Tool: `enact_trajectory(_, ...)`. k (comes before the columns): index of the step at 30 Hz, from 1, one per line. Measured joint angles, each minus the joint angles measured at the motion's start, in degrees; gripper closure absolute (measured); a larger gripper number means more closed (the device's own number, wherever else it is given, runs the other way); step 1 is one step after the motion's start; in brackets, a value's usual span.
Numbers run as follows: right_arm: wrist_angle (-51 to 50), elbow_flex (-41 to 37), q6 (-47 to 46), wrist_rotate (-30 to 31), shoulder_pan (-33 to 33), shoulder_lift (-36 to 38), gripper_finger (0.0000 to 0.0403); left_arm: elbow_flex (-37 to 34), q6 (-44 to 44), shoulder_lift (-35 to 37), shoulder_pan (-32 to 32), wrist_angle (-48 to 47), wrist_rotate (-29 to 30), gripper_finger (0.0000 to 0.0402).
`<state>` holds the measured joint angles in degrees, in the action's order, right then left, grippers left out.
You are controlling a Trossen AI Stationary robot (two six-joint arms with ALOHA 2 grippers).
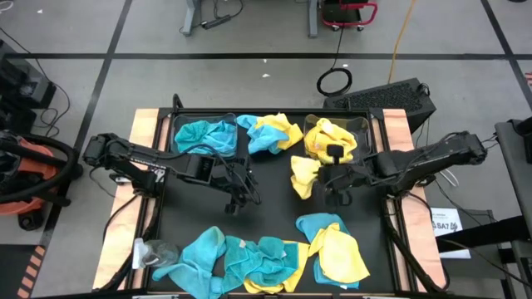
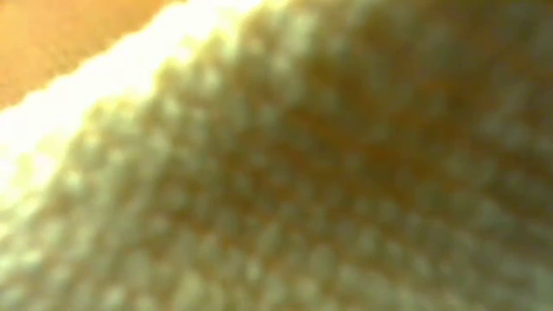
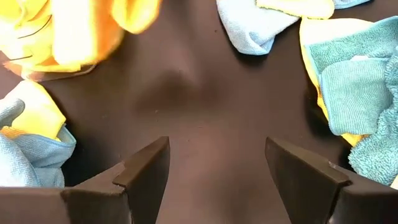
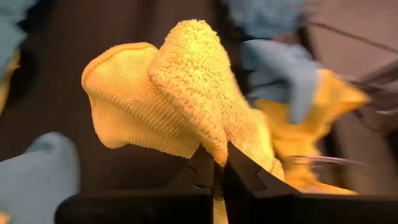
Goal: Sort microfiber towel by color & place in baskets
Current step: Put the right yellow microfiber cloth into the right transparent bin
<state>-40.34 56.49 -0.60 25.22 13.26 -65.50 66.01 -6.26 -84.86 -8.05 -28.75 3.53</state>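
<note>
Low view filled by blurred yellow towel (image 2: 302,173), table hidden

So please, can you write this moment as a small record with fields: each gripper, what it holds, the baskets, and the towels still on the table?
left gripper: open, empty, above bare black mat near the table's middle
right gripper: shut on a yellow towel, beside the right basket
left basket: holds teal towels
right basket: holds yellow towels
between the baskets: a teal and yellow bunch
loose towels: mixed teal and yellow pile along the near edge
low view: blocked by yellow cloth
</note>
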Motion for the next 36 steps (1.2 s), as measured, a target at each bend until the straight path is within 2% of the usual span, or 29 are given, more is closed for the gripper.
enact_trajectory(8,-9.7,4.9,-3.1,13.1,-0.3,4.5,0.0401,0.0,0.0,0.0,0.0,0.0,0.0,0.0132)
enact_trajectory(12,-13.3,6.3,-5.8,15.3,-1.3,6.9,0.0401,0.0,0.0,0.0,0.0,0.4,0.0,0.0132)
enact_trajectory(25,-22.5,6.7,-11.4,15.5,-7.8,14.5,0.0401,0.0,0.0,0.0,0.0,1.4,0.0,0.0132)
enact_trajectory(36,-33.0,6.7,-18.1,15.2,-17.0,16.3,0.0401,0.0,0.0,0.0,-0.3,4.2,0.0,0.0132)
